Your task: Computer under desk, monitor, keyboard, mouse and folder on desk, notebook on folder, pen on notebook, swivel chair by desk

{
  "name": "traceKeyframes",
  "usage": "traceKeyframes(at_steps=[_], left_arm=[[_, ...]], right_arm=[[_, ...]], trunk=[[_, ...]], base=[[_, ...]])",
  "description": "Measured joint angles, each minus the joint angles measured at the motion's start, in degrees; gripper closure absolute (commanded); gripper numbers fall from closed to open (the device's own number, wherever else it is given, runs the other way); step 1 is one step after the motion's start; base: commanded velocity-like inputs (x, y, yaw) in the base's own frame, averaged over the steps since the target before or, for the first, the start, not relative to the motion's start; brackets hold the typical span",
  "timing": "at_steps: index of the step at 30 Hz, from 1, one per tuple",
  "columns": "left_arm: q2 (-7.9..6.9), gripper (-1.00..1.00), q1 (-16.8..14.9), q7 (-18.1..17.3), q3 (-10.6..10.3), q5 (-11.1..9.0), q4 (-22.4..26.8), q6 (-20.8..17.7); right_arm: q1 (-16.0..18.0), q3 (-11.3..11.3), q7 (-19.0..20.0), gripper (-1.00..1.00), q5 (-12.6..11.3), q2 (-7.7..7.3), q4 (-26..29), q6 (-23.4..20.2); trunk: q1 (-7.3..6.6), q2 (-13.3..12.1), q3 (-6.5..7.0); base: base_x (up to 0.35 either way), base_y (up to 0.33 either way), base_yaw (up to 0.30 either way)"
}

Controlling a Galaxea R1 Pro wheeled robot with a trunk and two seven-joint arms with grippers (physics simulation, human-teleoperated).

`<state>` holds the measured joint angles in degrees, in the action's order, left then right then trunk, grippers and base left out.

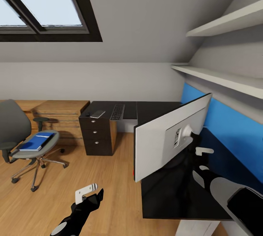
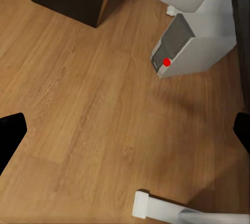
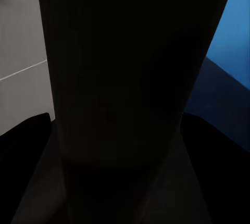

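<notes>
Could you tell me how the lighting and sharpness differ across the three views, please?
Head view: bright, even daylight from the skylight, with a glossy desk top and wide-angle stretching at the monitor. Left wrist view: evenly lit floor, soft shadows, the computer slightly blurred. Right wrist view: mostly dark, detail lost.

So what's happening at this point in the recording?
The robot stands at the black desk with its right gripper behind the monitor, which sits tilted on the desk with its white back toward the camera; whether the gripper is closed on it cannot be told. The left gripper hangs open over the floor, empty. The keyboard lies on the desk's far wing, the blue folder is on the swivel chair, and the computer stands on the floor.
</notes>
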<state>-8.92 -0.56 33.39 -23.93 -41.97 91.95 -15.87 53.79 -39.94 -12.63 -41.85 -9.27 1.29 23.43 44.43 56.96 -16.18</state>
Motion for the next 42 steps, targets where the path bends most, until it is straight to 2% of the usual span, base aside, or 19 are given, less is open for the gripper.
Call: traceKeyframes(at_steps=[5,25,42], left_arm=[[0.0,-1.0,0.0,-0.01,0.03,0.0,-0.03,0.0],[-0.07,-1.0,0.0,0.01,0.13,0.0,-0.02,-0.01],[-0.08,-1.0,-0.01,0.02,0.13,0.08,-0.03,-0.01]], right_arm=[[-0.01,0.03,0.05,1.0,0.15,0.01,0.14,-0.07],[-0.02,0.29,0.01,1.0,0.42,-0.09,0.06,-0.03],[-0.03,0.21,0.0,1.0,0.19,-0.09,0.1,0.01]], trunk=[[0.0,-0.01,0.0],[-0.01,0.0,0.0],[0.0,-0.01,-0.01]], base=[[0.008,-0.256,0.0],[0.055,-0.049,0.0],[0.131,-0.122,0.0]])
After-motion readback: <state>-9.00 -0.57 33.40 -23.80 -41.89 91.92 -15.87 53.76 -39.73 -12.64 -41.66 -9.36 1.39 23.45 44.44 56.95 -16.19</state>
